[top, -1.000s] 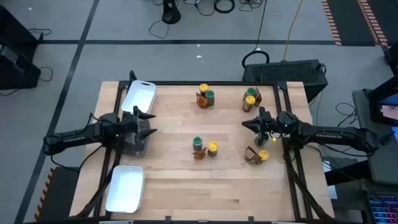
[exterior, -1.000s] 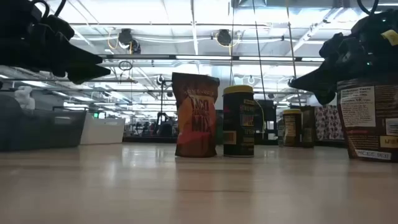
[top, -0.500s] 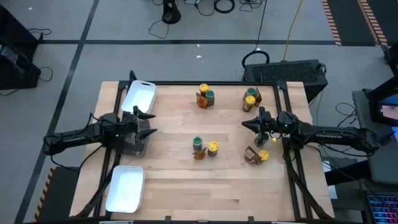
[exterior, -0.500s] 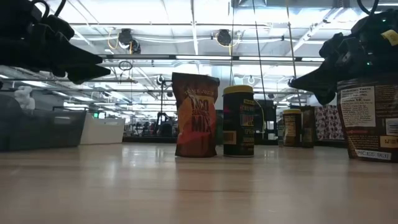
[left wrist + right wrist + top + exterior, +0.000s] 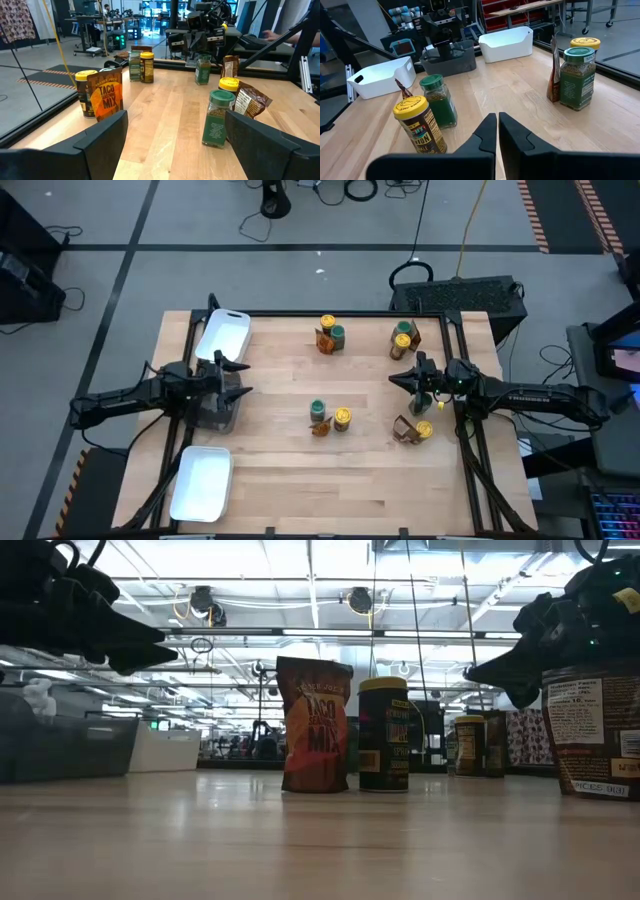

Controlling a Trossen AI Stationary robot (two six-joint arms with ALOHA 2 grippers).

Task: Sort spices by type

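Note:
Spices stand upright on the table in groups: a far group of yellow-lidded jar (image 5: 327, 322), green-lidded jar (image 5: 338, 333) and packet (image 5: 323, 342); a far-right group of green-lidded jar, yellow-lidded jar and packet; a middle group of green-lidded jar (image 5: 317, 408), yellow-lidded jar (image 5: 342, 417) and packet (image 5: 320, 428); a near-right packet (image 5: 404, 430) with a yellow-lidded jar (image 5: 424, 430). One green-lidded jar (image 5: 202, 70) stands under my right arm. My left gripper (image 5: 240, 376) hovers open above the dark grey tray (image 5: 212, 415). My right gripper (image 5: 394, 377) hovers shut over the table's right part, pointing left.
One white tray (image 5: 222, 335) lies at the far left and another (image 5: 202, 482) at the near left. Bare wood stretches between the grey tray and the middle group, and along the near edge. A black frame (image 5: 455, 330) borders the table.

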